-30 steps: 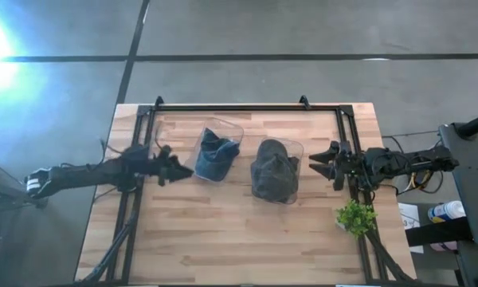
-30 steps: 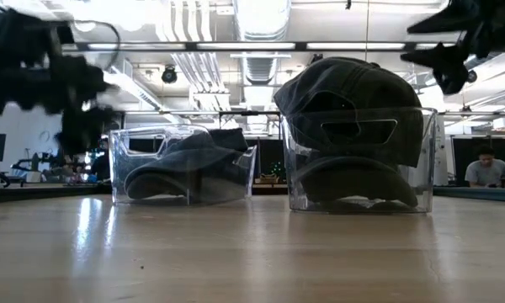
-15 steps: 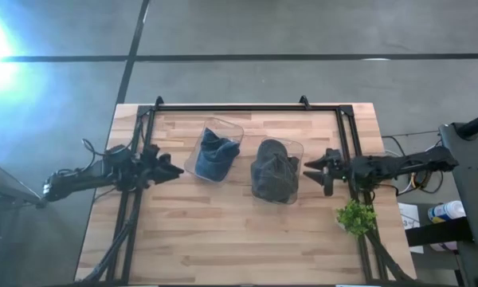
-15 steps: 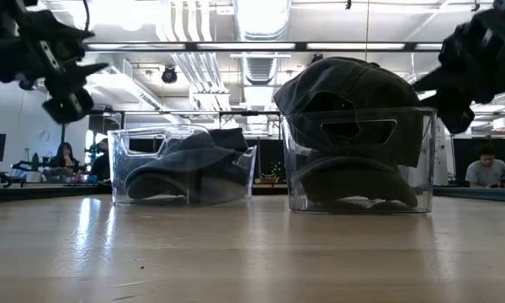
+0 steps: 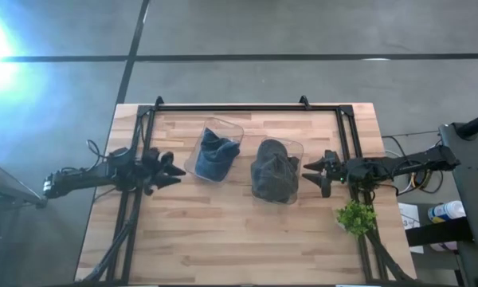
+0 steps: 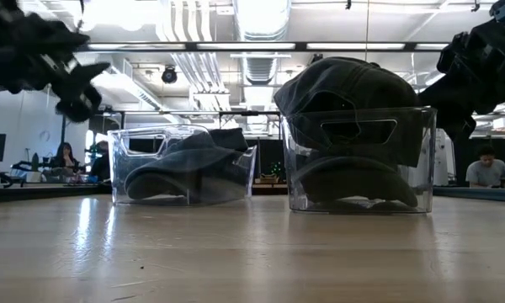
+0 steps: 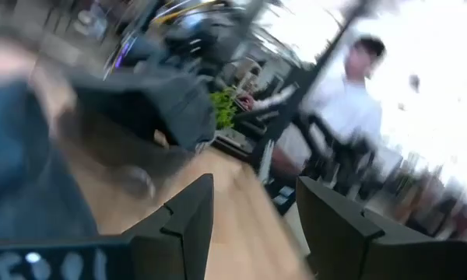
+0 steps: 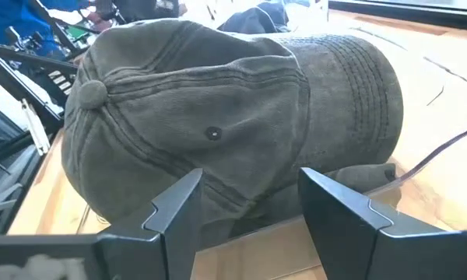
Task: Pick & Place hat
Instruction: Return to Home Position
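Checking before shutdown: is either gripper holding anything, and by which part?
Nothing is held. The left gripper and the right gripper are both open and empty.

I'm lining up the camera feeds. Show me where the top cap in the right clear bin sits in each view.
High view: top cap right of table centre, in the right bin.
Low view: top cap bulging above that bin's rim.
Left wrist view: too blurred to tell.
Right wrist view: top cap fills most of the picture.
Shared landmark: the left bin beside it, in the high and low views.
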Controlling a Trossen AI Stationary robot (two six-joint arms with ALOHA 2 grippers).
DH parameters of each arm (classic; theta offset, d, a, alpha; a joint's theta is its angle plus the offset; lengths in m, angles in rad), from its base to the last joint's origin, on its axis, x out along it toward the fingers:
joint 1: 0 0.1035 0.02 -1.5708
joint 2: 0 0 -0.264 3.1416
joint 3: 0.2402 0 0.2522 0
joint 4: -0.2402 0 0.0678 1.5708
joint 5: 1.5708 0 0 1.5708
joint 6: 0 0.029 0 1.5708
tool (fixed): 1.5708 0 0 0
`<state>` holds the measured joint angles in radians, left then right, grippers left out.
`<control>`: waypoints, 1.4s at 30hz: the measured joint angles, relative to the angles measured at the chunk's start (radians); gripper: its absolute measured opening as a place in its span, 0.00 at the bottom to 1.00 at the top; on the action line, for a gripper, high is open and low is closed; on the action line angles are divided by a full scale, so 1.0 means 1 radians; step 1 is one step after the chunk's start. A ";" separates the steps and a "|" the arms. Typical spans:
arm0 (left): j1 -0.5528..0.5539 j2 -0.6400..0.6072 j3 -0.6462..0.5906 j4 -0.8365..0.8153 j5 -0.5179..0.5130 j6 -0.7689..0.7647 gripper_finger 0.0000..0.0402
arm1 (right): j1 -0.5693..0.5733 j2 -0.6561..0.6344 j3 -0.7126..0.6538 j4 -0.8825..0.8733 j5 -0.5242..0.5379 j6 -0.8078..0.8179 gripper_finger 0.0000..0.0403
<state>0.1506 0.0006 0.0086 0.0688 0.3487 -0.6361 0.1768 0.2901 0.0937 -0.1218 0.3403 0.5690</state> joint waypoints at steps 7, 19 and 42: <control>-0.094 0.000 0.000 -0.013 -0.128 0.583 0.44 | 0.000 0.000 0.000 -0.001 0.000 0.000 0.50; -0.106 0.004 -0.001 -0.027 -0.282 0.476 0.44 | 0.000 0.000 0.000 -0.001 0.000 0.000 0.50; -0.106 0.007 0.000 -0.026 -0.283 0.467 0.44 | -0.003 -0.130 -0.017 0.028 -0.051 -0.194 0.50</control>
<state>0.0444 0.0074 0.0090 0.0428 0.0654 -0.1688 0.1733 0.1606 0.0764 -0.0935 0.2890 0.3749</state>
